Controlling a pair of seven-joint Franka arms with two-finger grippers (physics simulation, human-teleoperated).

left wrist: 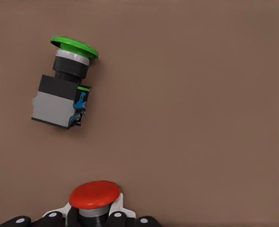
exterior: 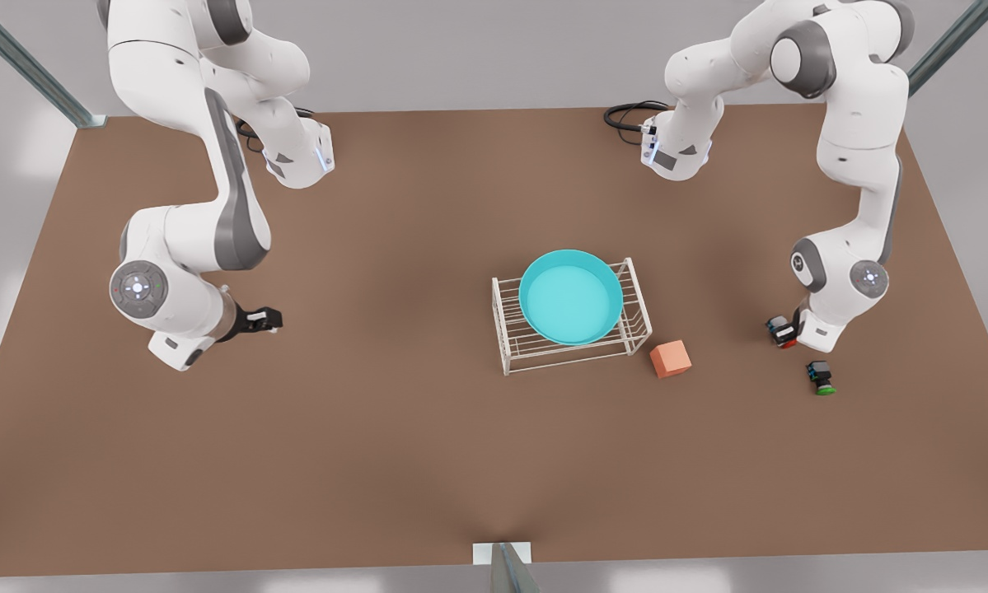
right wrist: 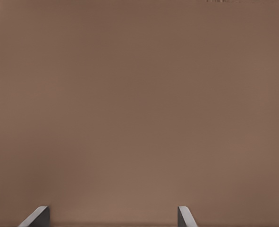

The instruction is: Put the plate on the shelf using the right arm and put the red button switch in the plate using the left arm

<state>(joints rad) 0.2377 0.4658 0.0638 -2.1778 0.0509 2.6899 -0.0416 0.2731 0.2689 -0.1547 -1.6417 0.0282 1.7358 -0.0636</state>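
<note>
The turquoise plate (exterior: 570, 296) rests on top of the white wire shelf (exterior: 510, 329) near the table's middle. At the front view's right, my left gripper (exterior: 798, 333) is down at the table, shut on the red button switch (exterior: 782, 331). In the left wrist view the switch's red cap (left wrist: 94, 194) sticks out between the black fingertips (left wrist: 52, 219). My right gripper (exterior: 269, 319) waits at the front view's left, low over bare table, well away from the shelf. It is open, its fingers (right wrist: 38, 217) spread with nothing between them.
A like switch with a green cap (exterior: 821, 378) (left wrist: 63, 85) lies on its side just beside the red one. An orange cube (exterior: 671, 359) sits by the shelf's corner, between the shelf and the switches. Brown table (exterior: 378, 428) stretches wide toward the front.
</note>
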